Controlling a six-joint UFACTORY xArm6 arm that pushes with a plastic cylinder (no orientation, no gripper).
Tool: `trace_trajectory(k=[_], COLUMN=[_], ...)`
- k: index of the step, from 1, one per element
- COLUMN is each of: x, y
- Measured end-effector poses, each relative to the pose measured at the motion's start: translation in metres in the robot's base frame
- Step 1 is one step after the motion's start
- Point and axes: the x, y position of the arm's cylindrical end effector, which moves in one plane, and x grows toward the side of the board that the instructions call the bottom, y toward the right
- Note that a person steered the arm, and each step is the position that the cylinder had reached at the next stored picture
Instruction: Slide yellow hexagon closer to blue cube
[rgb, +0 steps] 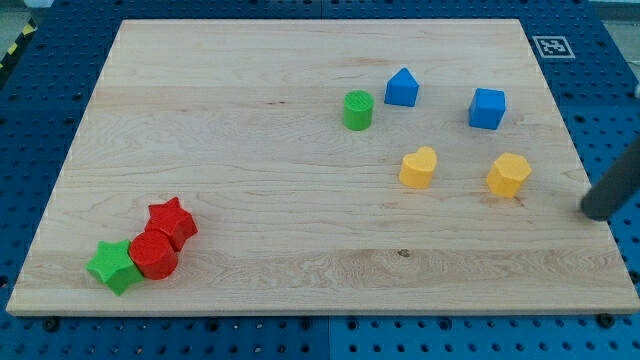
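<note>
The yellow hexagon (509, 174) lies on the wooden board at the view's right. The blue cube (487, 108) sits just above it, a short gap apart. My tip (596, 211) is the lower end of a dark rod that enters from the view's right edge. It stands to the right of the yellow hexagon and slightly lower, clearly apart from it.
A yellow heart-shaped block (418, 167) lies left of the hexagon. A blue triangular block (402, 88) and a green cylinder (358, 109) sit above it. At the bottom left a red star (172, 221), a red cylinder (153, 254) and a green star (113, 265) cluster together.
</note>
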Motion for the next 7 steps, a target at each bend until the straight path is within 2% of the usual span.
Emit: trace_trajectory(k=[4,7], x=[0.003,0.003], y=[-0.046,-0.057])
